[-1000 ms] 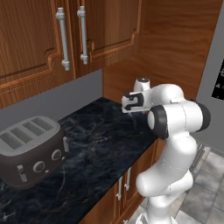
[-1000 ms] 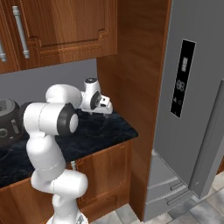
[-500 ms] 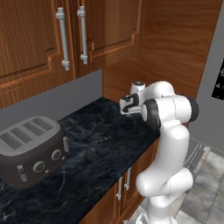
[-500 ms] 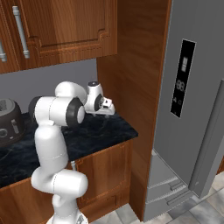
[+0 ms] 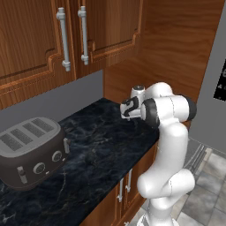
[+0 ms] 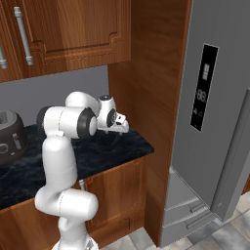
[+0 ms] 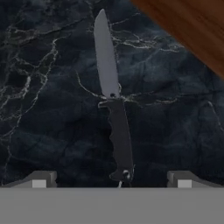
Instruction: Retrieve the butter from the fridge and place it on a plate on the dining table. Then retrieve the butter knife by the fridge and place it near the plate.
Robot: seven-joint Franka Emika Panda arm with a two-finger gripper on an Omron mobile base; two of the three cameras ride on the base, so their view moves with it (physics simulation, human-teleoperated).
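Claw [image 7: 112, 181] poised wide apart above the butter knife [image 7: 113, 105] on the black worktop [image 5: 97, 145], holding nothing.

The knife lies flat near the worktop's right end, close to the wooden side panel [image 6: 146, 97] that separates it from the fridge [image 6: 215, 112], its dark handle toward the claw and its grey blade pointing away. A clean pick would likely mean coming straight down with the jaws straddling the handle across its width, closing just behind the guard, since so thin a knife could slip on the stone. A toaster [image 5: 28, 150] sits well apart toward the left end; the panel seems the only nearby obstacle.
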